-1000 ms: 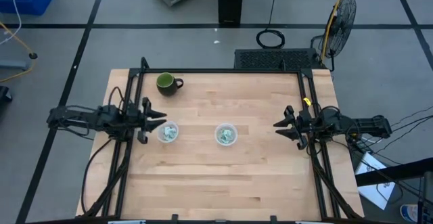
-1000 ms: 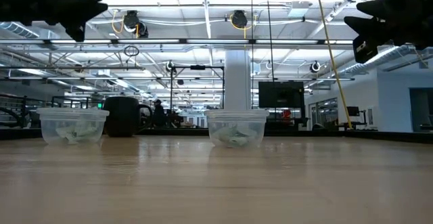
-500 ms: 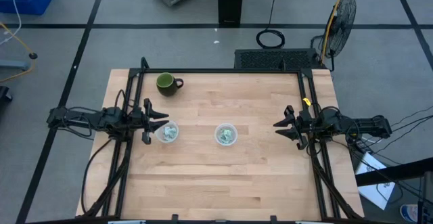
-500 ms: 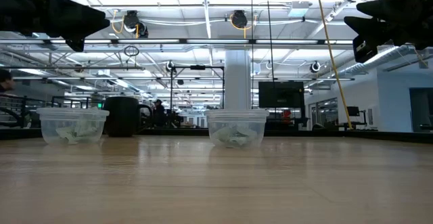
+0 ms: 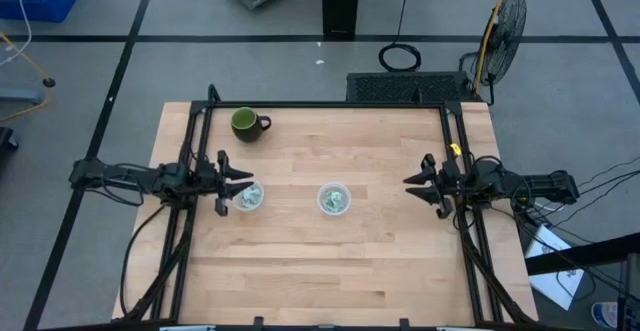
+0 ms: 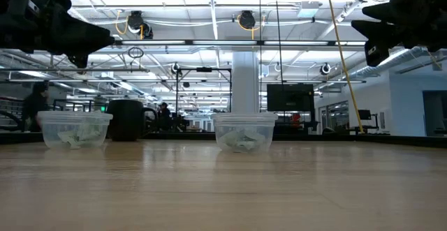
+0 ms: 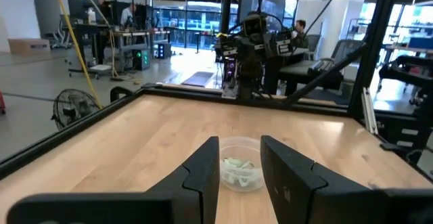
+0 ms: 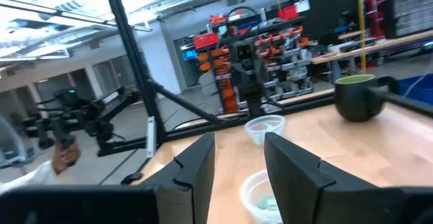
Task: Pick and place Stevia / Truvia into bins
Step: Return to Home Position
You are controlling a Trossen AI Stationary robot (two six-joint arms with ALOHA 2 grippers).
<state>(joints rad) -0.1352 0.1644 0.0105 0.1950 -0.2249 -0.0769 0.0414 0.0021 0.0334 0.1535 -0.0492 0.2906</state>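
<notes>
Two clear cups stand on the wooden table, a left cup (image 5: 249, 197) and a middle cup (image 5: 335, 199). Each holds pale green and white packets (image 5: 336, 202). I see no loose packet on the table. My left gripper (image 5: 238, 188) is open and empty, above the left cup's left rim. In the left wrist view (image 7: 240, 146) its fingers frame the middle cup (image 7: 240, 168) farther off. My right gripper (image 5: 411, 186) is open and empty, in the air at the table's right side, pointing at the cups. The right wrist view (image 8: 239, 146) shows both cups (image 8: 265, 128).
A dark green handled mug (image 5: 246, 123) stands at the far left of the table. Black frame rails (image 5: 196, 151) run along the left and right sides. In the low view both cups (image 6: 244, 133) stand on the table and both grippers hang well above it.
My left gripper has moved a little toward the table's right edge, over the left cup, and has come down a bit. It stays open. The cups and my right gripper have kept still.
</notes>
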